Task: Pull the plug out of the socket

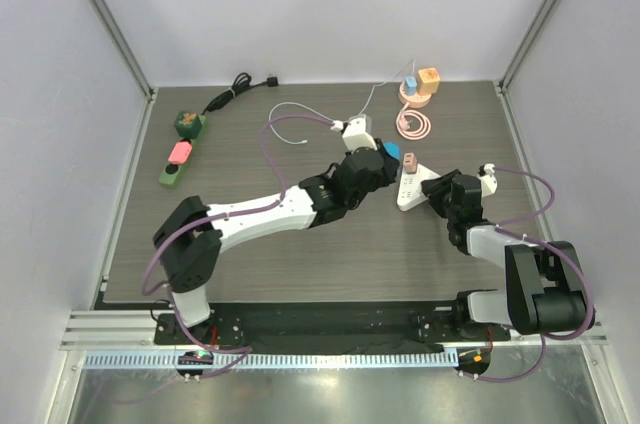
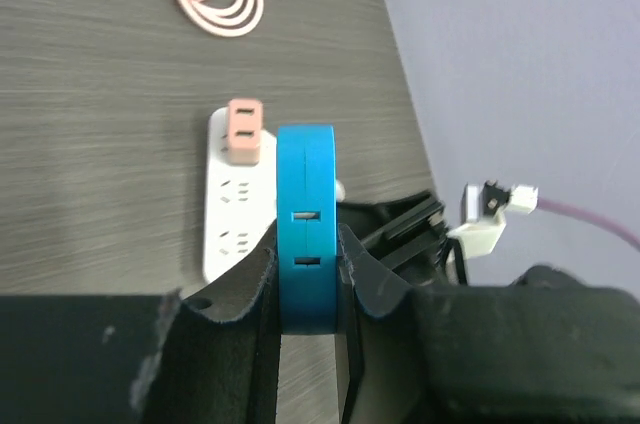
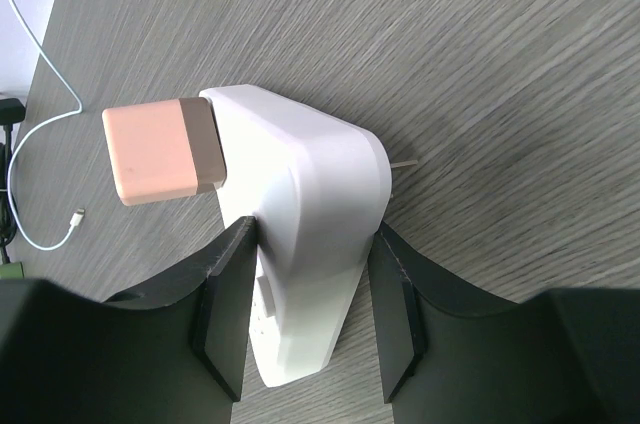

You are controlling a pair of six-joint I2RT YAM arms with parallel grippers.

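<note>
The left gripper (image 2: 306, 269) is clamped on a blue plug (image 2: 305, 174), apparently clear of the white strip (image 3: 300, 194) lying mid-table (image 1: 300, 264). The right gripper (image 3: 305, 324) pinches the strip's sides. Both look like light, rigid, smooth plastic, best gripped on the flat sides. A pink plug (image 3: 160, 152) sits in the strip.

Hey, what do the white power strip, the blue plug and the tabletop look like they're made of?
White power strip: likely moulded hard plastic, smooth with a soft sheen and rounded edges. Blue plug: also looks like hard plastic, matte and evenly coloured, with clean-cut slots. Tabletop: grey-brown wood grain, flat and low-gloss; probably laminate, though real wood can't be ruled out.
</note>
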